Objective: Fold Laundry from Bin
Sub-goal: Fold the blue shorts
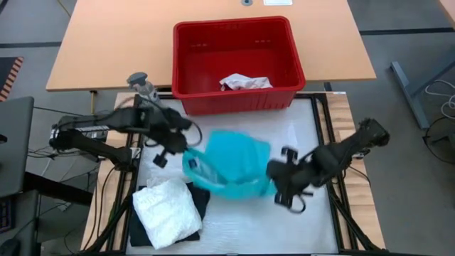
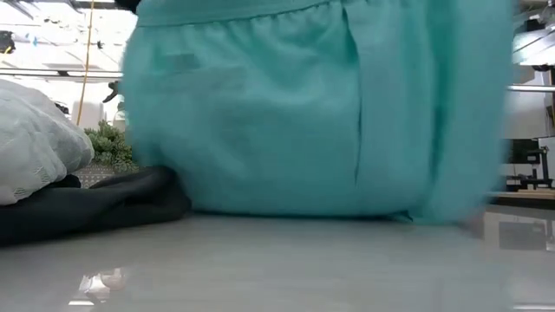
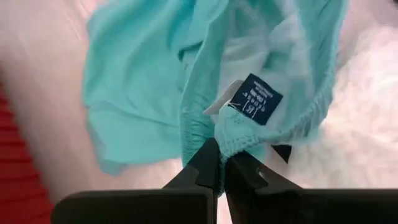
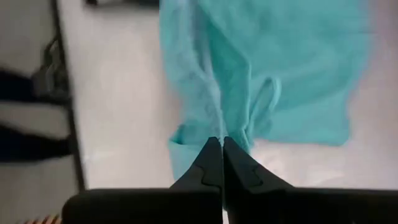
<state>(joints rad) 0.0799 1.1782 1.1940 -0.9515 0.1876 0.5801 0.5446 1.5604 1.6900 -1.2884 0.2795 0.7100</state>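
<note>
A teal garment (image 1: 231, 165) hangs spread between my two grippers over the middle of the table. In the low view its lower edge (image 2: 286, 211) reaches the tabletop. My left gripper (image 1: 186, 158) is shut on its left end and my right gripper (image 1: 274, 173) on its right end. A white lacy garment (image 1: 167, 212) lies folded on a black one (image 1: 201, 199) at the near left. The red bin (image 1: 237, 65) stands at the table's far edge with a crumpled white garment (image 1: 245, 82) on its floor. My left gripper (image 3: 221, 158) pinches the teal garment's gathered elastic waistband (image 3: 233, 140) between its two fingers, beside the dark sewn-in label (image 3: 256, 99). The fingers slant downward. The cloth hangs slack past them. My right gripper (image 4: 222, 146) pinches a bunched fold at the teal garment's edge (image 4: 214, 127) between its two fingers, slanting downward from the table's right. One layer or several, I cannot tell. The cloth spreads away from the fingers toward the table.
A small green plant (image 2: 108, 143) stands beyond the folded pile at the far left. Bare tabletop (image 1: 249, 220) lies between the teal garment and the near edge. A wooden table (image 1: 121, 43) stretches behind the bin.
</note>
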